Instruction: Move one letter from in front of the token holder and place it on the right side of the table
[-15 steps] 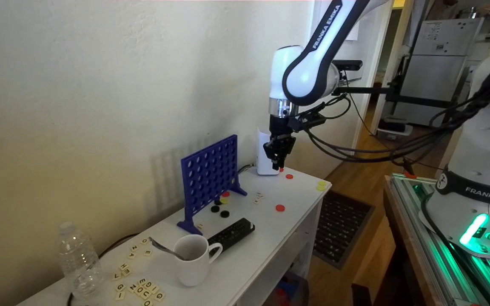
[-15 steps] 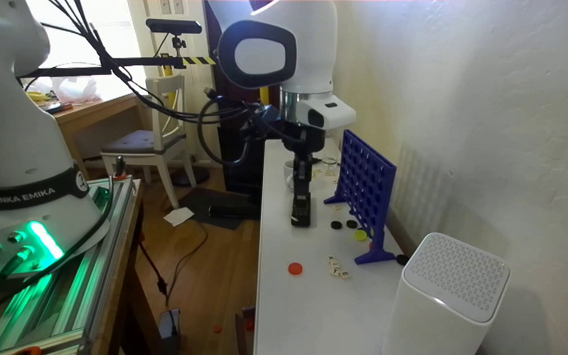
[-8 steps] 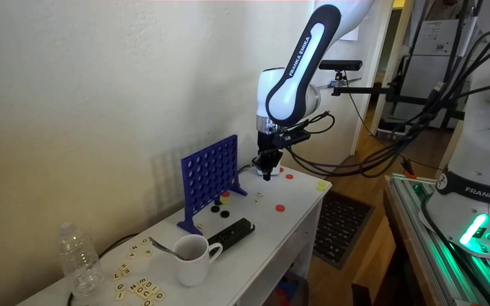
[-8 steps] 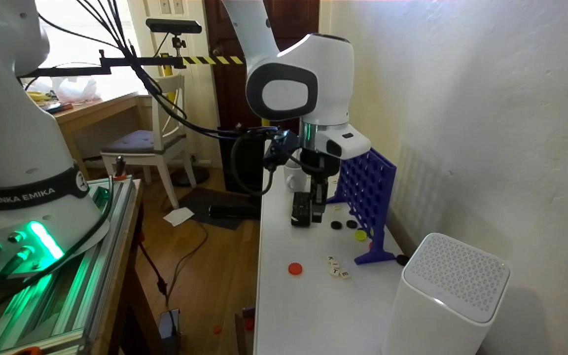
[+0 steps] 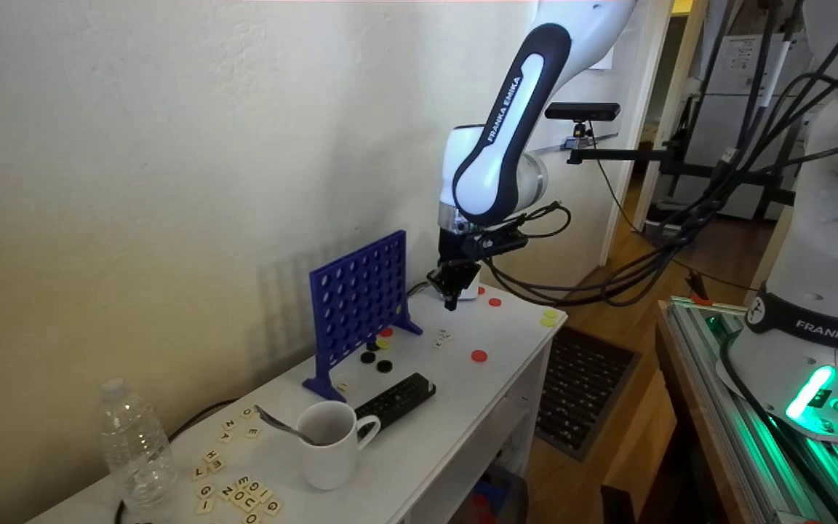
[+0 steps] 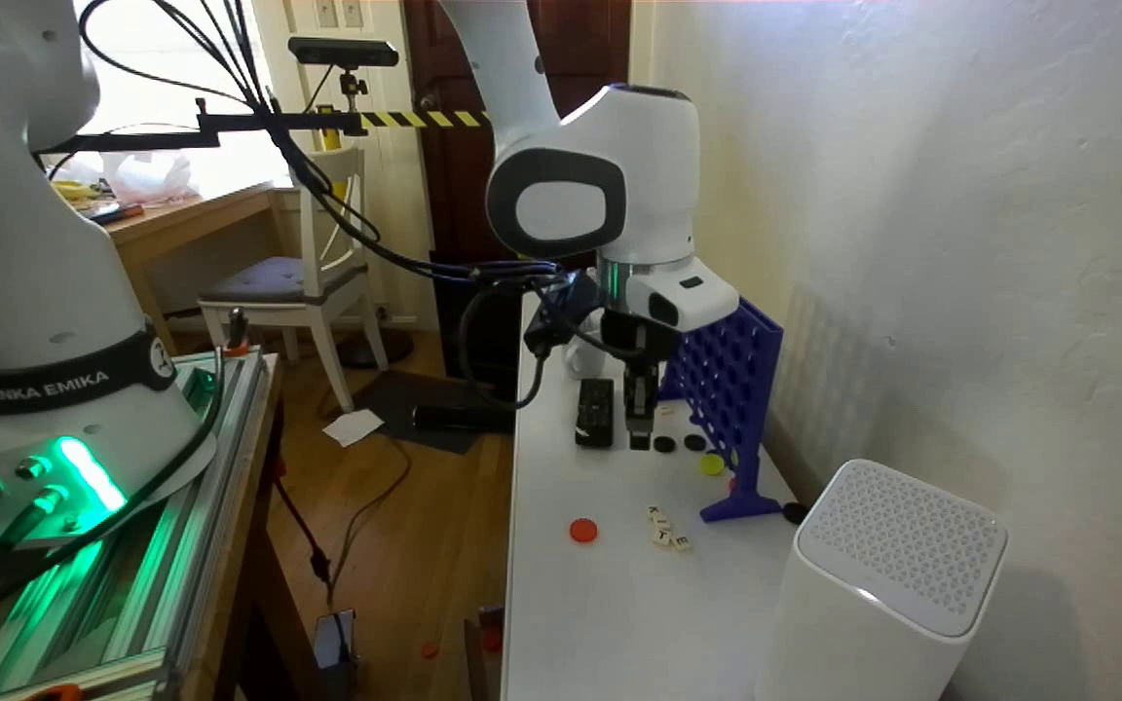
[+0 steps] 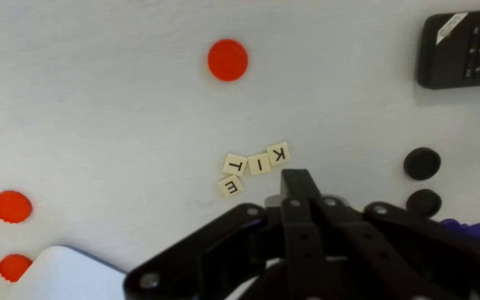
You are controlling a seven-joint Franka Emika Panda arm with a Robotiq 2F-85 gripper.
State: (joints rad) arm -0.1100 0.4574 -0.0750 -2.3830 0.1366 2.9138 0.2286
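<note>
Because the letter tiles (image 7: 259, 163) crowd together just below the wrist view's middle, the gripper (image 7: 300, 183), closed tight and seemingly empty, could scatter several if it spreads among them.

In an exterior view, noted on the surface (image 5: 397, 466): bottle (image 5: 137, 453) at left, mug (image 5: 328, 455) to its right, letters (image 5: 272, 507) between, utensil (image 5: 282, 425) in mug, remote (image 5: 398, 400) behind mug, token holder (image 5: 359, 309) left of remote. In wrist view, noted four more letters (image 7: 259, 163) bunched, single disc (image 7: 228, 60) above them, remote at upper right.
</note>
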